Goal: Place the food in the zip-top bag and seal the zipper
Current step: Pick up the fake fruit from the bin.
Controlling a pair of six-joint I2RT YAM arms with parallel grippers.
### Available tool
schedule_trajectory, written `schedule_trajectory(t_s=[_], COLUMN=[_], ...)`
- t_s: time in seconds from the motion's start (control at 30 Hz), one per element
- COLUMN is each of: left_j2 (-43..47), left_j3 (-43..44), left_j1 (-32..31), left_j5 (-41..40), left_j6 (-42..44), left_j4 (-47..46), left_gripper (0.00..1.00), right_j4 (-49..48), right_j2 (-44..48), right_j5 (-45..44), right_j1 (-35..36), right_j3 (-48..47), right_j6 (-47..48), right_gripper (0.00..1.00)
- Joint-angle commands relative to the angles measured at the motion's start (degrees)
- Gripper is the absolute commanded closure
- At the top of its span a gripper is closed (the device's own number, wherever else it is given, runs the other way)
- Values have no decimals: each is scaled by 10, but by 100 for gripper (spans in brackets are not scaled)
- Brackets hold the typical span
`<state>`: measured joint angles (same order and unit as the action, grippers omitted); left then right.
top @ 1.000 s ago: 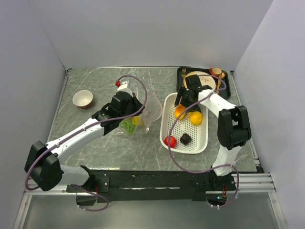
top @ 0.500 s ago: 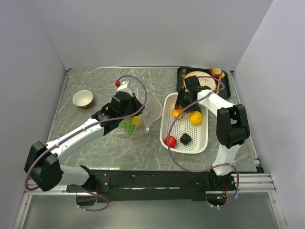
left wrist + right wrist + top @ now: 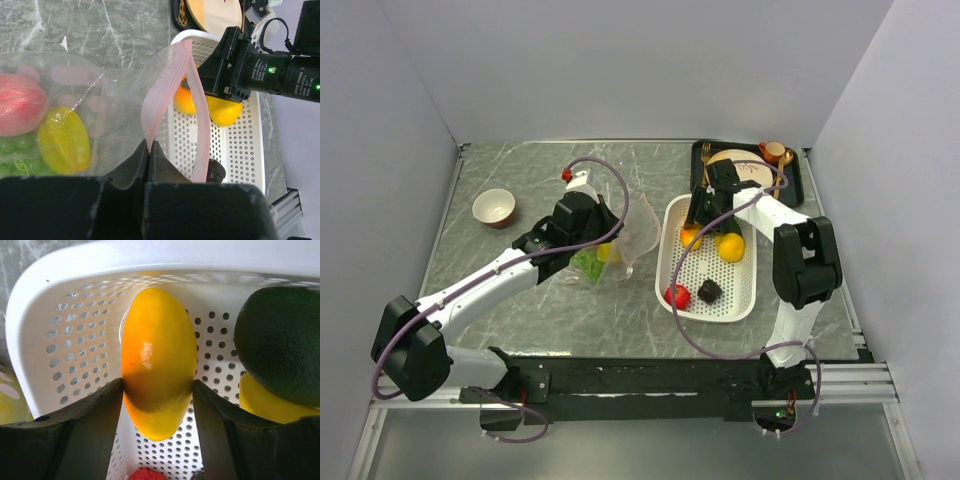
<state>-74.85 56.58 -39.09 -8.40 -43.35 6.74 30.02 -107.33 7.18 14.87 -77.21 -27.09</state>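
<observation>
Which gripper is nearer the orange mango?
Right. The right gripper clamps the mango between its fingers inside the basket; the left gripper is apart, beside the basket, pinching the zipper.

A grey, marble-veined surface [image 3: 520, 300] is boxed in by a plain pale back wall [image 3: 630, 70], left wall [image 3: 370, 200] and right wall [image 3: 910, 200]. A black bar [image 3: 640, 378] and silver rails [image 3: 860, 378] run along its near edge. The light is soft and even, with only faint shadows.

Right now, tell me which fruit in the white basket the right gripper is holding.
The orange mango, clamped in the right gripper. The dark green avocado beside it, the red tomato and the small dark piece lie loose.
</observation>
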Motion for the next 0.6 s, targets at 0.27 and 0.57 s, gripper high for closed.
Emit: schedule_trajectory(t_s=[0.27, 0.57], left_j2=[17, 15], left_j3=[1, 4], left_j1=[-2, -2], left_j5=[-4, -5], left_j6=[-5, -3], left_j4=[-10, -9], left_gripper=[99, 99], right_j4=[-5, -8], right_j2=[-18, 43], right_j5=[2, 11], right_j1=[2, 2], right_j3=[-7, 6], right_j6=[13, 24], right_gripper=[38, 59])
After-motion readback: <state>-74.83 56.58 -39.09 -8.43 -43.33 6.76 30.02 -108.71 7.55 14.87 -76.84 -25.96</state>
